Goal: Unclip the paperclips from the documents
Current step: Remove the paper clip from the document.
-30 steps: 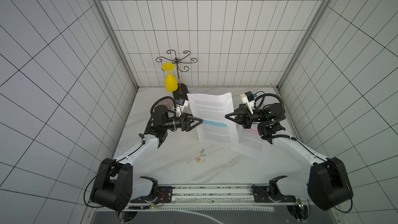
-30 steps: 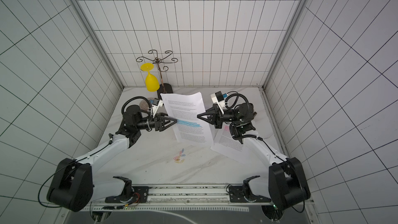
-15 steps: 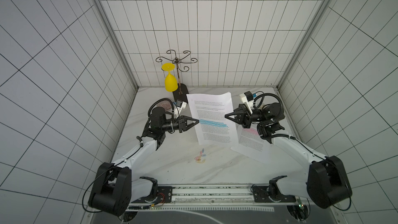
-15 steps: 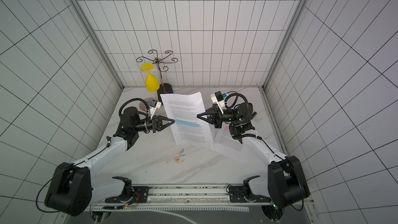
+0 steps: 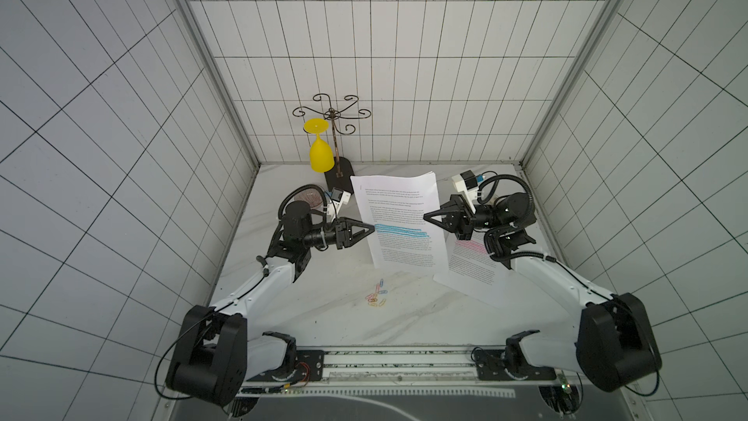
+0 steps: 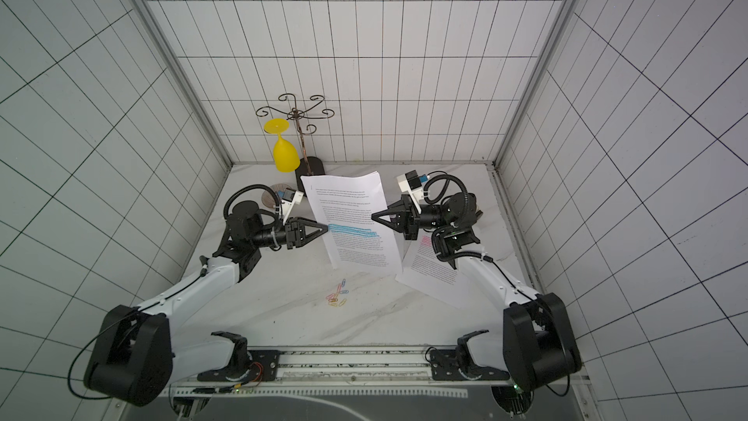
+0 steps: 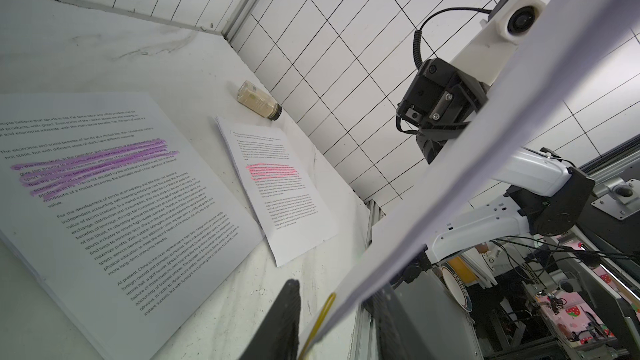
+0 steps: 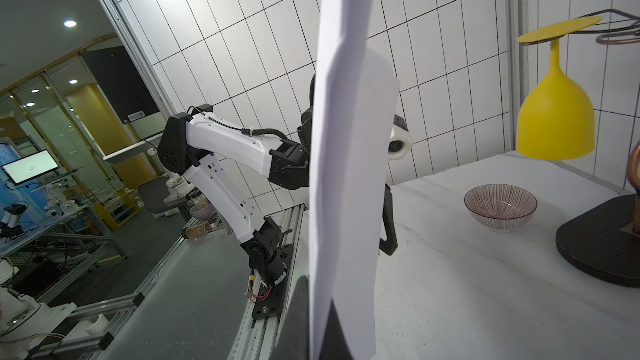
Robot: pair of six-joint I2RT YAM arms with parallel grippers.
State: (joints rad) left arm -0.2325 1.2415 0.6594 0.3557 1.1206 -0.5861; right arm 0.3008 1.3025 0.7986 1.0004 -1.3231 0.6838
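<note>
**Blue-highlighted document (image 5: 400,212) is hanging in mid-air**

Right gripper (image 5: 425,217) is clamping it by one side edge, holding it up off the table (image 5: 324,326). Left gripper (image 5: 373,230) is sitting at the opposite edge, jaws apart, straddling the gold paperclip (image 7: 320,316) that's clipped there. Pink-highlighted document (image 5: 469,273) and purple-highlighted document (image 7: 104,185) are lying flat. Loose paperclips (image 5: 376,298) are sitting in a little pile on the table near the raised sheets.

By my count, three stacks: blue-band stack (image 5: 398,224), purple-band stack (image 7: 104,185), pink-band stack (image 5: 471,273). One gold clip (image 7: 323,309) attached. Loose paperclips (image 5: 376,296): about six, too tiny to confirm. One each: yellow glass (image 5: 321,153), bowl (image 8: 500,209), jar (image 7: 258,104), stand (image 5: 342,168).
</note>
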